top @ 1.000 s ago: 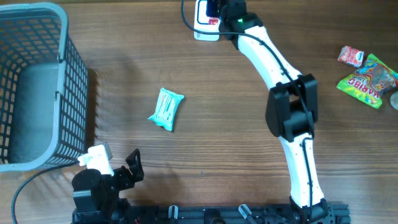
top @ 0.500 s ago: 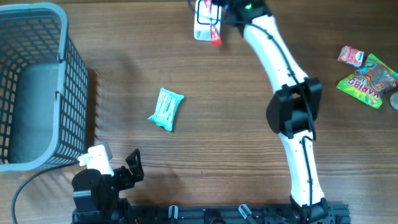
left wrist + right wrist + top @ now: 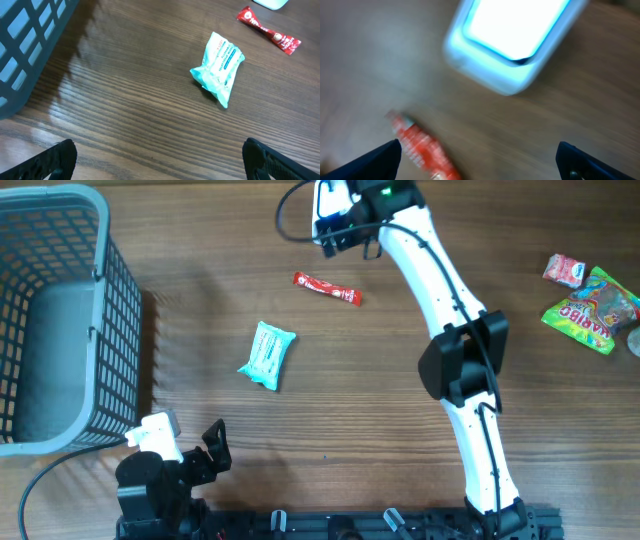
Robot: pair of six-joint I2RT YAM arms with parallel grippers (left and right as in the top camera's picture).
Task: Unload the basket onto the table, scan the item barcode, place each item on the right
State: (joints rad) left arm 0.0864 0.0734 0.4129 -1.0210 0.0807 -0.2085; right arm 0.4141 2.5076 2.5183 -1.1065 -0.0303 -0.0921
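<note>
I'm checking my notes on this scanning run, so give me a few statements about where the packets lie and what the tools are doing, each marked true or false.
1. The thin red sachet lies loose on the wooden table. True.
2. The crinkled teal packet is inside the blue-grey plastic basket. False: it lies on the table, outside the basket.
3. The right tool is shut on the red sachet. False: its jaws stand open with nothing between them.
4. The left tool is open and holds nothing. True.
5. The green gummy bag lies far to the robot's right of the teal packet. True.
</note>
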